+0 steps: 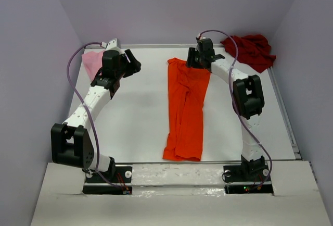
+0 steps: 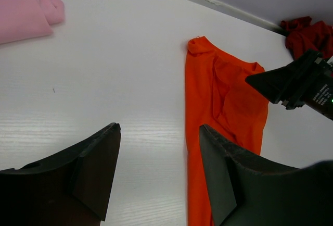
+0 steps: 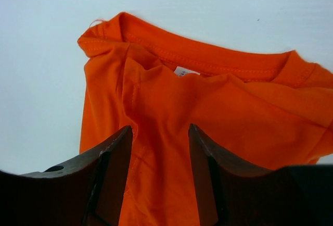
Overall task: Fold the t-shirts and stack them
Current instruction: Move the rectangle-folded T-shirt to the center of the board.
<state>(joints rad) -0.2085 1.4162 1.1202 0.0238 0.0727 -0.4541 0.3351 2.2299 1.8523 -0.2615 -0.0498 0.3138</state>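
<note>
Currently we hold the right gripper [image 3: 160,128], jaws parted and empty, just above the collar end of the orange t-shirt [image 1: 186,109], which lies as a long strip on the table [image 1: 140,127], probably to pinch that end for the next fold, while the left gripper [image 2: 159,127], likewise parted, hovers beside it.

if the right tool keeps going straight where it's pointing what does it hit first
The orange shirt, near its collar. The right tool is open, and its wrist view shows that cloth directly ahead, though how far off is unclear.
</note>
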